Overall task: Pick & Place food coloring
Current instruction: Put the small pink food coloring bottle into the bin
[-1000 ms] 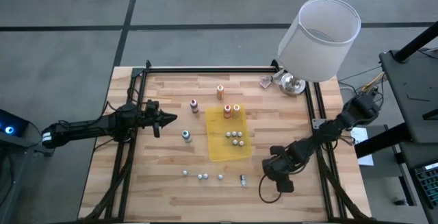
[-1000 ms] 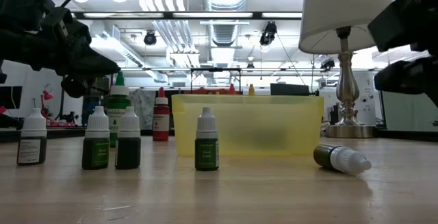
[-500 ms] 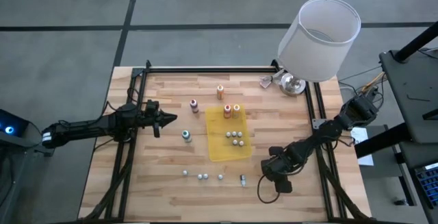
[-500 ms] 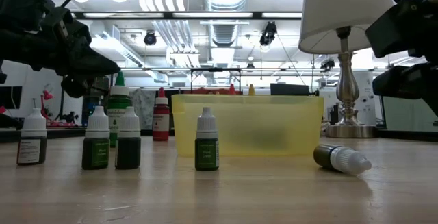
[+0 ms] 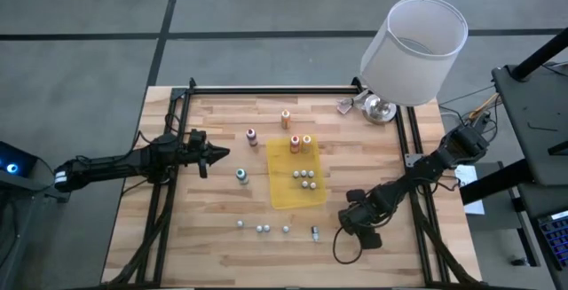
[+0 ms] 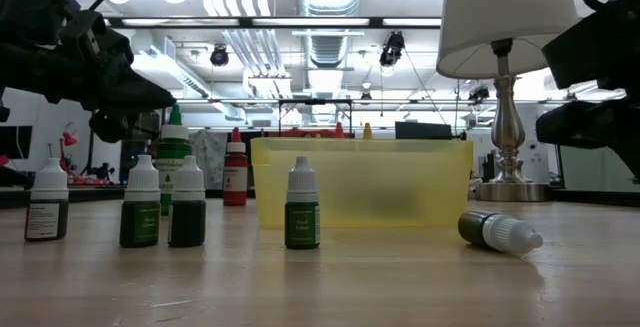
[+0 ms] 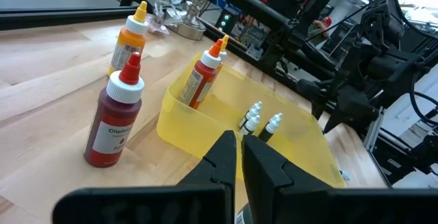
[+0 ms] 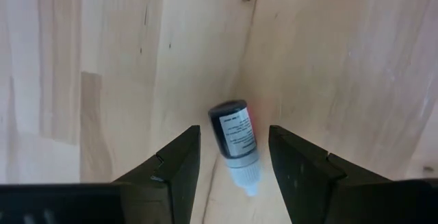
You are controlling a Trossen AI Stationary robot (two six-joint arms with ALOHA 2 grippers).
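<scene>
Right hand (image 8: 229, 159) hovers over the near right part of the bench (image 5: 213, 237), fingers spread, nothing gripped. A small dark bottle (image 8: 235, 140) with a white tip lies on its side directly below, between the two fingers, not touched. It rests just near of the yellow tray (image 5: 295, 174). Left hand (image 5: 216, 154) waits at far left, fingers pressed together.

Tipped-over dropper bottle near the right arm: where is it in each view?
High: tipped bottle, near table edge, beside right gripper.
Low: lying at right, cap pointing right.
Left wrist: not visible.
Right wrist: centred between the open jaws.
Shared landmark: yellow tray.
</scene>
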